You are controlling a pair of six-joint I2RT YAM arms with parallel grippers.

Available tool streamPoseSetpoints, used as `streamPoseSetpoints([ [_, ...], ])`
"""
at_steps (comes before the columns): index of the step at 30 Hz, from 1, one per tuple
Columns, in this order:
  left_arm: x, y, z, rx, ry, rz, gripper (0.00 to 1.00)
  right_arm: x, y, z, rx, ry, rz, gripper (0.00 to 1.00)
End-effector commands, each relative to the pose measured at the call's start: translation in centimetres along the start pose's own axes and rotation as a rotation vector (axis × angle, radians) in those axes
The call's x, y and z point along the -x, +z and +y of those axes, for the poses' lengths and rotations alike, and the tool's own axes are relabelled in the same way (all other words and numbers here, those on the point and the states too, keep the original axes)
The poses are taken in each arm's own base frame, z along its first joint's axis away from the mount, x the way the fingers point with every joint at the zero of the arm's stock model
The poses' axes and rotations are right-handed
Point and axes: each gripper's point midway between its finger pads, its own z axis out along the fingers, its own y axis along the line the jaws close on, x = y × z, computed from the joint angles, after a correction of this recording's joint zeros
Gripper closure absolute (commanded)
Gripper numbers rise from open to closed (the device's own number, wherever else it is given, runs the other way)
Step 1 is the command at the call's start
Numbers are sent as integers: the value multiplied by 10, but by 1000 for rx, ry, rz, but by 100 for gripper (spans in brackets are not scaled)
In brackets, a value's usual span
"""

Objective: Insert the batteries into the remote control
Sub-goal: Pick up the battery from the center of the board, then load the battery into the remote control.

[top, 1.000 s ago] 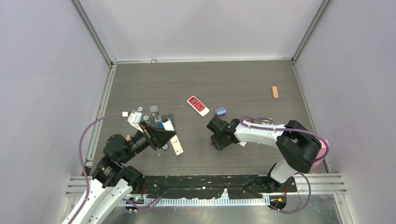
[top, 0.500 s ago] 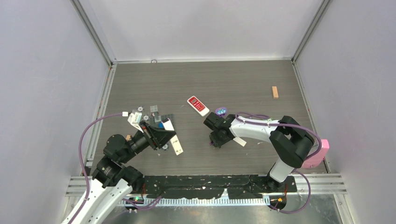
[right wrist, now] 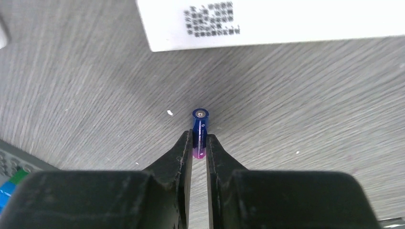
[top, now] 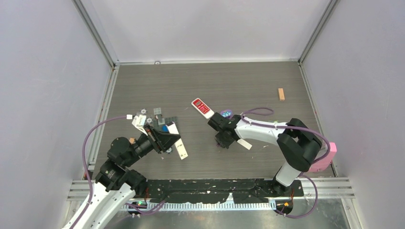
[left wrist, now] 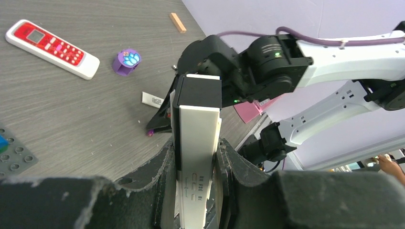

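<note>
The left end effector (left wrist: pixel 197 164) was clamped on the remote control (left wrist: pixel 197 119), a narrow white bar with a black end section. Its fingers pressed against both long sides, and the black end projected away from them toward the centre of the left wrist view. In the top view this assembly sat in the lower left of the frame. The right end effector (right wrist: pixel 199 143) was pinching a blue-purple battery (right wrist: pixel 199 121) by its pinkish lower part, one finger on each side, with the terminal end pointing toward the top of the right wrist view. Whether the battery rested on the surface (top: pixel 229 86) or hung just above it could not be determined. A white labelled tag (right wrist: pixel 267 21) lay flat near the battery, at the top of that view. A wider white remote with a red face (top: pixel 202 108) and a small purple ring (left wrist: pixel 128 61) lay near the right end effector, around the centre of the top view. A wooden block (top: pixel 281 94) lay well apart at the upper right.
</note>
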Motion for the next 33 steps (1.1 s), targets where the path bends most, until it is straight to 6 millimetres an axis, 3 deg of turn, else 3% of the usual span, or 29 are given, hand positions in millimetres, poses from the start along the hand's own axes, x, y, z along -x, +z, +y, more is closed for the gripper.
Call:
streamPoseSetpoints([
  [1, 3, 5, -7, -43, -40, -17, 92, 38, -39, 8, 141, -188, -200, 95],
  [7, 1, 13, -9, -78, -116, -29, 93, 53, -88, 19, 478, -352, -280, 95],
  [10, 4, 15, -14, -115, -160, -53, 93, 42, -126, 39, 740, -510, -285, 95],
  [14, 13, 15, -23, -175, -226, -103, 95, 30, -181, 43, 967, -664, -299, 95],
  [16, 17, 15, -27, -206, -259, -135, 96, 16, -208, 47, 1052, -750, -296, 95],
  [20, 23, 12, -35, -256, -286, -166, 99, -32, -271, 51, 1267, -960, -324, 95],
  [24, 24, 10, -31, -227, -283, -169, 100, -69, -311, 47, 1363, -1116, -357, 95],
  [28, 24, 7, -28, -213, -287, -187, 100, -93, -333, 45, 1404, -1204, -379, 95],
  [33, 27, 3, -31, -222, -303, -196, 100, -116, -323, 50, 1306, -1304, -426, 95],
])
